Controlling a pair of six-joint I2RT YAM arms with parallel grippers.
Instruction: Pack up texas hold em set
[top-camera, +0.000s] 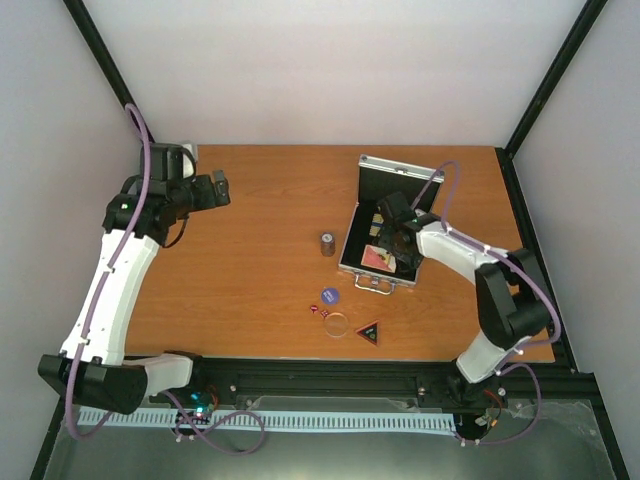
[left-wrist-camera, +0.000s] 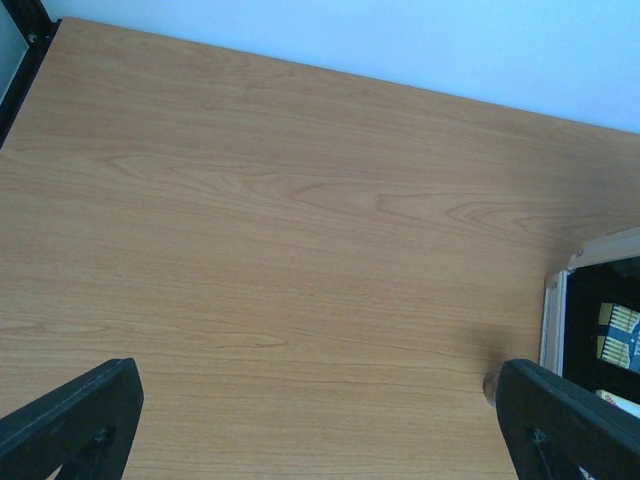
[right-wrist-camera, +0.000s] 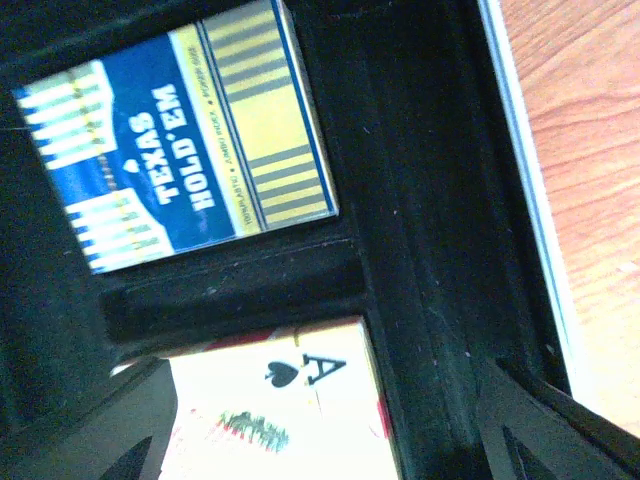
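The silver case (top-camera: 366, 172) stands open at the right of the table, lid up, black lining (right-wrist-camera: 430, 200) inside. In one pocket lies the blue-gold deck (right-wrist-camera: 180, 140), marked Texas Hold 'Em. The red deck (right-wrist-camera: 290, 410), ace of spades up, lies in the pocket beside it, also seen as red deck (top-camera: 378, 258). My right gripper (top-camera: 400, 237) hangs open over the red deck, its fingers (right-wrist-camera: 560, 430) wide of it. On the table are the dark cylinder (top-camera: 327, 243), blue chip (top-camera: 329, 295), red dice (top-camera: 318, 311), clear disc (top-camera: 338, 323) and black triangle (top-camera: 369, 332). My left gripper (top-camera: 215, 190) is open and empty at the far left.
The left wrist view shows bare wood between its fingers (left-wrist-camera: 70, 420), with the case's edge (left-wrist-camera: 553, 310) and the cylinder (left-wrist-camera: 490, 383) at its right. Black frame posts (top-camera: 545, 90) rise at the table's back corners. A rail (top-camera: 330, 380) runs along the near edge.
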